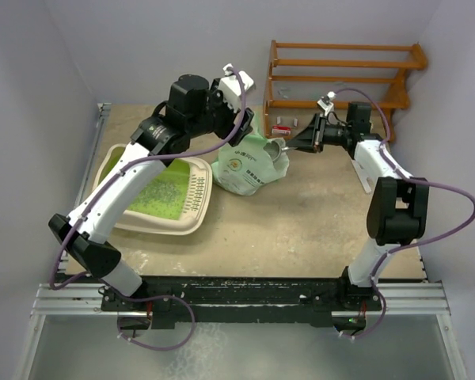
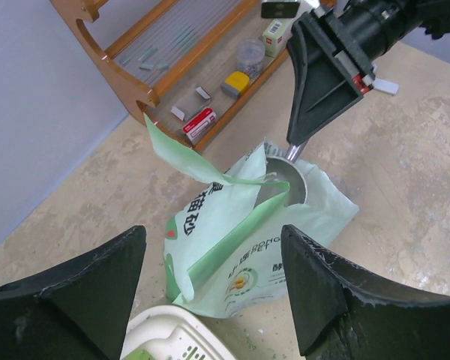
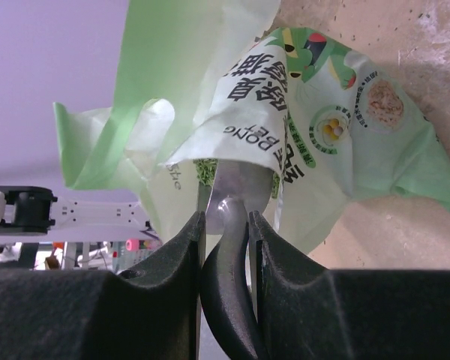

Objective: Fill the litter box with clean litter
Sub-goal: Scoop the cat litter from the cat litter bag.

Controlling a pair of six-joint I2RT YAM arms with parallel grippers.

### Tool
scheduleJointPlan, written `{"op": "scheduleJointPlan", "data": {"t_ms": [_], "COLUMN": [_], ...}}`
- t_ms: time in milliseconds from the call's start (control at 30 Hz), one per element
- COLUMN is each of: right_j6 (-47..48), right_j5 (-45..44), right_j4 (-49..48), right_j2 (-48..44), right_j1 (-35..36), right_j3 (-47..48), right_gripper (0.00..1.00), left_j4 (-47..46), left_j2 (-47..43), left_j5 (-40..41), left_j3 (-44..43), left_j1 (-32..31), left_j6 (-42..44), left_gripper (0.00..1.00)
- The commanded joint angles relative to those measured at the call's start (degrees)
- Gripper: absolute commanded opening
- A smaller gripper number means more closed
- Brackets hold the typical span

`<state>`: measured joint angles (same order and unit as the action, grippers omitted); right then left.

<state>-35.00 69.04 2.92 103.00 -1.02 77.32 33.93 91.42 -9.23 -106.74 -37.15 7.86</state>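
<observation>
The litter box (image 1: pixel 123 162), cream with a green inside and a slotted grille (image 1: pixel 196 190), lies at the left. A patch of green clean litter (image 1: pixel 162 194) covers part of its floor. Its corner shows in the left wrist view (image 2: pixel 172 337). The light green bag (image 1: pixel 249 166) stands right of it. My right gripper (image 1: pixel 299 144) is shut on the handle of a metal scoop (image 3: pixel 244 184). The scoop's bowl is inside the bag mouth (image 2: pixel 285 184), beside green granules (image 3: pixel 205 171). My left gripper (image 2: pixel 210 292) is open and empty above the bag (image 2: pixel 240 247).
A wooden rack (image 1: pixel 340 71) stands at the back right, with small boxes (image 1: pixel 283 128) on its lowest shelf. Grey walls close in on the left, back and right. Loose granules are scattered on the tabletop near the bag (image 2: pixel 285 307).
</observation>
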Motion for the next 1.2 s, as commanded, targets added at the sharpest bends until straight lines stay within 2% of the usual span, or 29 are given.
{"op": "scheduleJointPlan", "data": {"t_ms": [0, 233, 600, 1167], "right_j6": [1.9, 11.4, 12.2, 15.0], "right_j5": [4.7, 5.2, 7.4, 10.3], "right_j4": [4.5, 18.3, 20.3, 24.4], "right_j2": [-4.4, -7.0, -14.2, -18.3], "right_j1": [-1.8, -4.8, -14.3, -21.8], "right_j3": [1.1, 1.5, -1.8, -4.3], "right_gripper": [0.00, 0.00, 0.00, 0.00], "left_j4": [-2.3, -2.1, -1.6, -2.5], "left_j2": [-3.4, -5.9, -9.3, -15.9], "left_j5": [2.1, 3.2, 4.8, 7.7], "left_j3": [1.5, 1.9, 2.3, 4.2], "left_j1": [0.0, 0.0, 0.0, 0.0], "left_j6": [-1.1, -1.3, -1.6, -3.0], "left_gripper": [0.70, 0.71, 0.71, 0.71]}}
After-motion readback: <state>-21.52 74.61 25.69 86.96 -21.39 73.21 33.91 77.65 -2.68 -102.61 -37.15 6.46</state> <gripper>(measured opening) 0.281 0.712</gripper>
